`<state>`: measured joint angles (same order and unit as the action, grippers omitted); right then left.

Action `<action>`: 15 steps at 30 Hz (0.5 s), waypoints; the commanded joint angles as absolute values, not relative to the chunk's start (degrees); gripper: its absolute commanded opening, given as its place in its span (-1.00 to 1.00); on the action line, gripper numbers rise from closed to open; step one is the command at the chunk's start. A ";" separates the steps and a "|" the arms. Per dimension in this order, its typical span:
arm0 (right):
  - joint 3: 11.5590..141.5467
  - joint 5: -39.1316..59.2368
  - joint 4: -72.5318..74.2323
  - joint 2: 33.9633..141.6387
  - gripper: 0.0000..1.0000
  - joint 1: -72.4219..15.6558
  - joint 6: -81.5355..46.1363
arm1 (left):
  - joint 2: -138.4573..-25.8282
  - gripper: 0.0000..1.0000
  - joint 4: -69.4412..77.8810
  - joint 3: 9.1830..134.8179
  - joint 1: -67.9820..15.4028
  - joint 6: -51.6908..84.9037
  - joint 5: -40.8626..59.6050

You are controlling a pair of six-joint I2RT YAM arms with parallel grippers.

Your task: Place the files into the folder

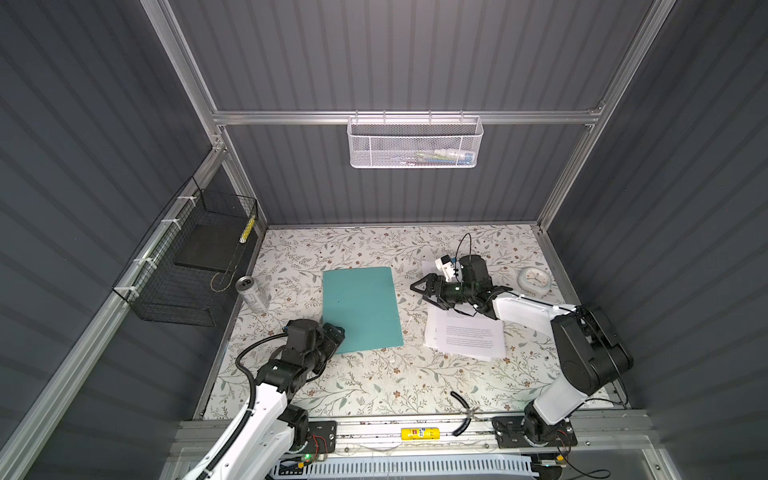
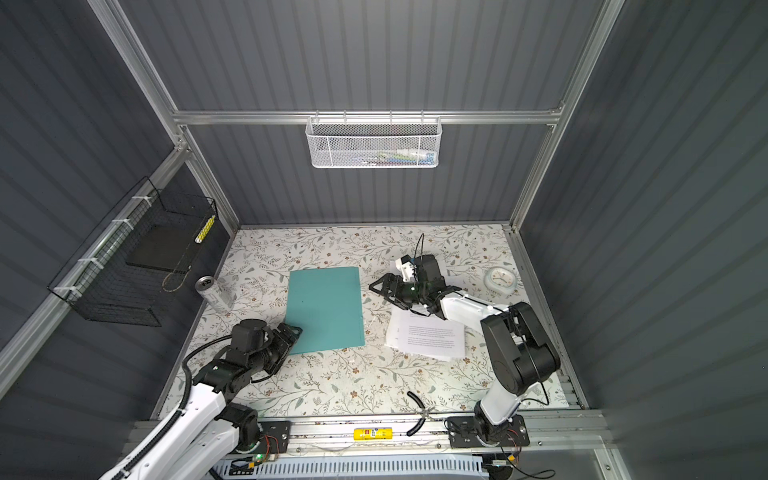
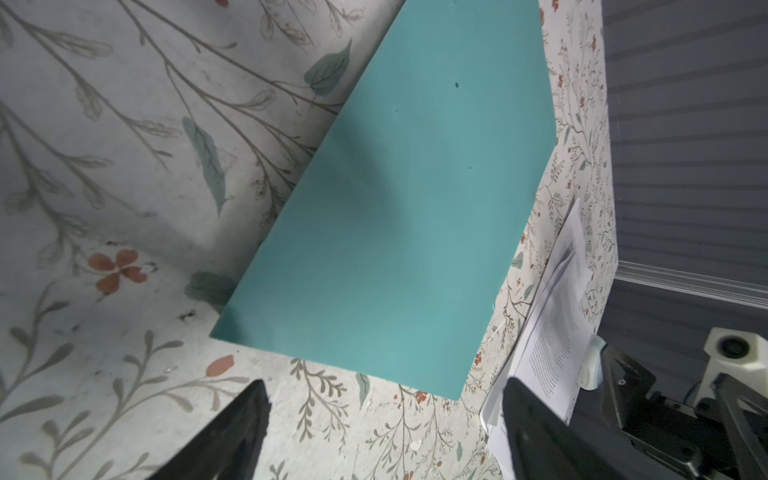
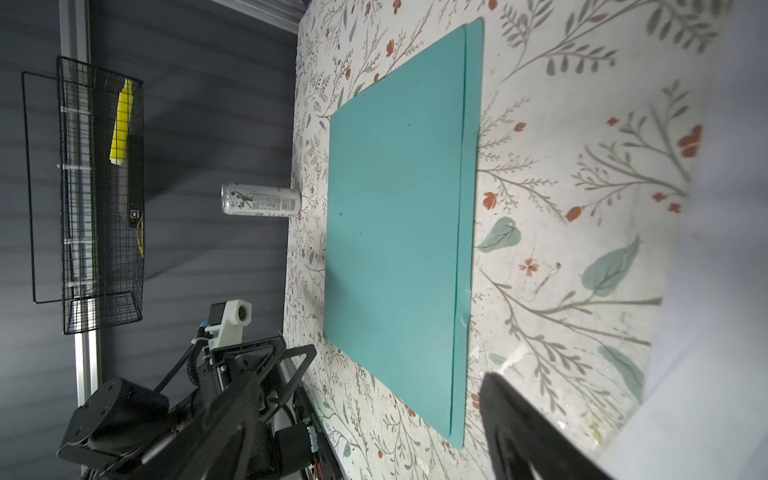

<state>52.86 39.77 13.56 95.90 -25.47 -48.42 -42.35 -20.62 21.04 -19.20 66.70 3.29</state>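
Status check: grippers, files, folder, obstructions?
Both open, empty: left gripper at near edge of folder, right gripper between folder and files. Folder closed; files stacked beside it. Off to sides: can, clock.

From here I count one teal folder [image 1: 361, 309], one loose pile of files [image 1: 465, 336] whose overlapped sheets I can't number, one can [image 1: 253, 296], one clock [image 1: 535, 280], two wall baskets, a white basket [image 1: 415, 143] and a black basket [image 1: 183, 270], plus a left arm [image 1: 266, 405] and a right arm [image 1: 590, 357].

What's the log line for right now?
folder: closed | files: outside, beside it | left gripper: open | right gripper: open
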 commanded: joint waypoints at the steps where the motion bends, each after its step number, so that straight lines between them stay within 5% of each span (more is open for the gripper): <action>1: 55.17 42.07 15.38 97.19 0.68 -26.10 -48.86 | -43.48 0.76 -16.76 20.49 -19.94 66.71 4.31; 15: 55.20 43.64 18.18 100.47 0.63 -27.22 -51.50 | -45.20 0.69 -10.88 15.67 -21.79 69.17 2.22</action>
